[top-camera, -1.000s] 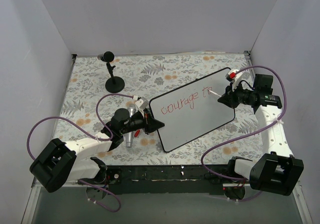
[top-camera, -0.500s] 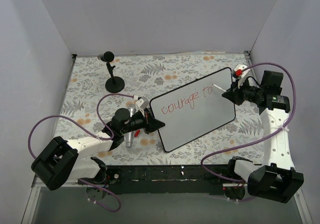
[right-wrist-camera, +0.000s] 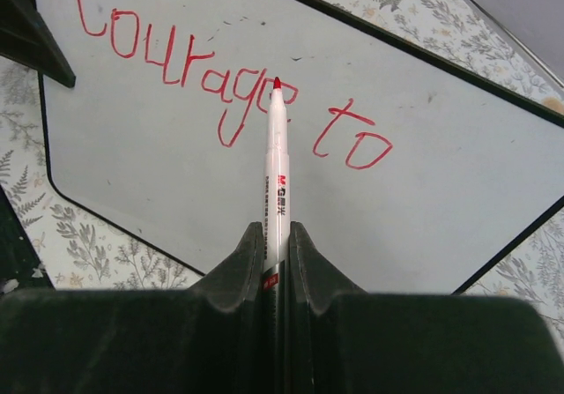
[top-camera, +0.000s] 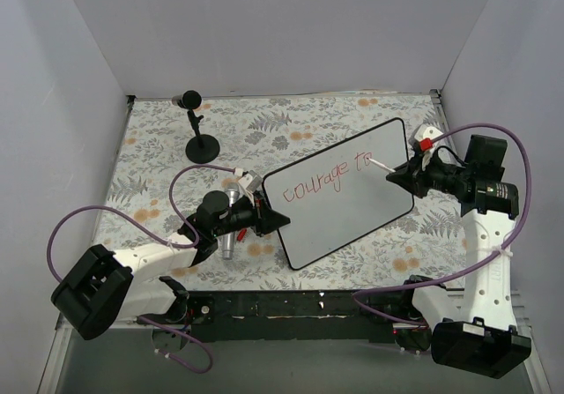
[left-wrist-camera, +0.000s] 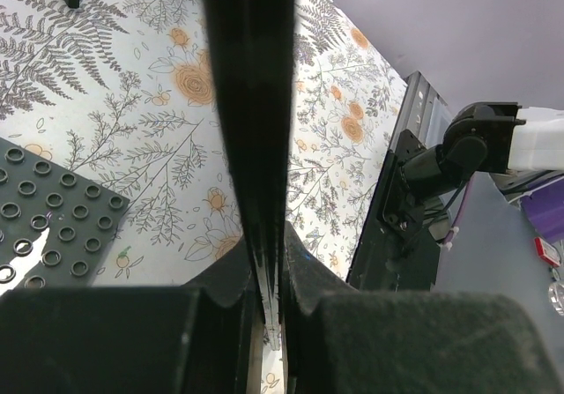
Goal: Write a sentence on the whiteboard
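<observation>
base rail (top-camera: 291,306): black, along the near edge of the table; I see both arm bases bolted to it.
left gripper (top-camera: 271,220): clenched on the near-left edge of the board; in my wrist view the thin black edge runs straight up between the closed fingers (left-wrist-camera: 229,279).
metal cylinder (top-camera: 228,240): lies on the cloth just beside the left wrist.
studded plate (left-wrist-camera: 44,226): dark, flat on the cloth, left of the left fingers.
whiteboard (top-camera: 352,213): glossy white, set diagonally mid-table, one corner near-left and the opposite corner far-right.
sentence (top-camera: 322,179): red letters, "courage to", one line along the far half of the board.
right gripper (top-camera: 394,175): grasping the marker, over the board's right end.
marker (right-wrist-camera: 276,174): white barrel, red tip pointing at the board near "to"; I cannot tell whether it touches.
cloth (top-camera: 150,191): fern and orange flower print, covering the table.
stand (top-camera: 201,143): black, round foot, ball top, at far left, well apart from the board.
walls (top-camera: 282,33): plain pale panels on left, back and right.
room to move: unwritten white lies nearer than the letters; the board's far-right corner sits near the right wall.
</observation>
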Available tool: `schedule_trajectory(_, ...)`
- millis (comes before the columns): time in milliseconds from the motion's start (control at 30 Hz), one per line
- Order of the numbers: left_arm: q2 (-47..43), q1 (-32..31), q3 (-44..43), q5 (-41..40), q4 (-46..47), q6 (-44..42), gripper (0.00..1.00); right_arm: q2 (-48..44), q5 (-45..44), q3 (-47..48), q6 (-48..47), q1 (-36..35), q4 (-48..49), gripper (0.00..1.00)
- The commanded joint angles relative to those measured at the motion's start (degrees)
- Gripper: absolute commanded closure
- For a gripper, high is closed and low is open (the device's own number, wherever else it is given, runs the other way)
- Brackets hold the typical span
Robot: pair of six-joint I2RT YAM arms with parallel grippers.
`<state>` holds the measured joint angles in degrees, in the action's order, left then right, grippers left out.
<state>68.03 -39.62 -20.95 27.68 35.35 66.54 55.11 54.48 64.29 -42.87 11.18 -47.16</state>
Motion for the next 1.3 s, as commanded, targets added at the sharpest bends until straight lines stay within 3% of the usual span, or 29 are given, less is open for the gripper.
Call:
schedule_trajectory(0, -2.9, -0.11, -0.85, -3.07, -4.59, -1.42, 1.0, -0.79, 4.14, -0.39, -4.49, 0.16, -6.53, 0.99)
schedule_trajectory(333, -3.26, -0.11, -2.78, -4.83, -8.28, 0.51, 1.0, 0.61, 2.31, -4.43, -14.34, -4.41, -14.81, 0.99)
schedule_trajectory(667, -3.78, -0.2, -3.04, -6.5, -7.67, 2.71, 1.0, 1.93, 1.94, -6.28, -15.48, -19.69, -11.64, 0.99)
schedule_trajectory(1267, -1.32, -2.83, -2.25, -8.43, 0.86, 7.28, 1.0, 3.6, 2.21, -6.64, -17.42, -24.1, -11.91, 0.99)
